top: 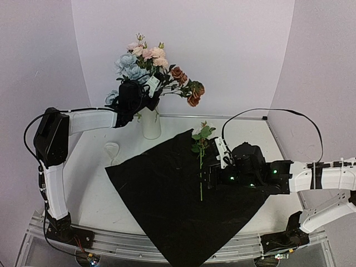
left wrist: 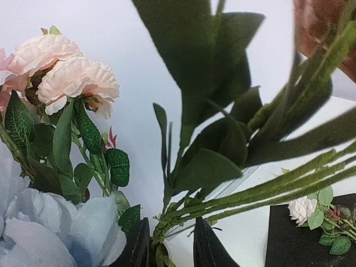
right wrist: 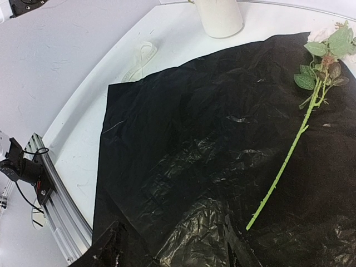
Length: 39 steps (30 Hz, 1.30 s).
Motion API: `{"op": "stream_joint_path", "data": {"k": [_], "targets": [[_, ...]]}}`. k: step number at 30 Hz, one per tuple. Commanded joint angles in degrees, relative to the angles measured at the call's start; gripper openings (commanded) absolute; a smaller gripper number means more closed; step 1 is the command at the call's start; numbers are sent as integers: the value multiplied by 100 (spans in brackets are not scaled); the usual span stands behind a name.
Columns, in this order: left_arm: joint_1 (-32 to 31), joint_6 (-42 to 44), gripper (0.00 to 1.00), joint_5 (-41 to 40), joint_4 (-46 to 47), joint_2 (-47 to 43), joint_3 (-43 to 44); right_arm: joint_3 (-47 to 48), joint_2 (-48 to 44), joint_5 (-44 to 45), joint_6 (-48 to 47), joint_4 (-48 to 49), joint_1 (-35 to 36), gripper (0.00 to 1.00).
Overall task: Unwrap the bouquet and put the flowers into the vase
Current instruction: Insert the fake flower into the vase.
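most of the flowers (top: 150, 64) are already standing in the vase (top: 151, 125) at 11 o'clock on the table (top: 92, 167), where the left gripper (left wrist: 171, 245) is hanging at the vase mouth, its jaws parted narrowly around green stems without clamping them. one white-bloomed flower (top: 200, 150) is lying on the black wrapping sheet (top: 167, 200), bloom pointing to 12 o'clock, while the right gripper (right wrist: 173, 253) is hovering at its 3 o'clock side, jaws standing wide and holding nothing. cream ribbon (top: 112, 149) is lying on the table at the sheet's 10 o'clock.
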Motion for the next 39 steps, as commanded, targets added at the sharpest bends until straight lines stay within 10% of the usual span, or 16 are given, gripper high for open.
{"op": "stream_joint_path", "data": {"k": [1, 20, 39], "targets": [[15, -57, 22, -170, 145, -154, 27, 308, 29, 87, -113, 64, -5, 60], [19, -61, 9, -418, 143, 422, 177, 189, -30, 131, -62, 64, -8, 60], [9, -711, 48, 541, 136, -674, -720, 208, 16, 104, -52, 64, -3, 60]]}}
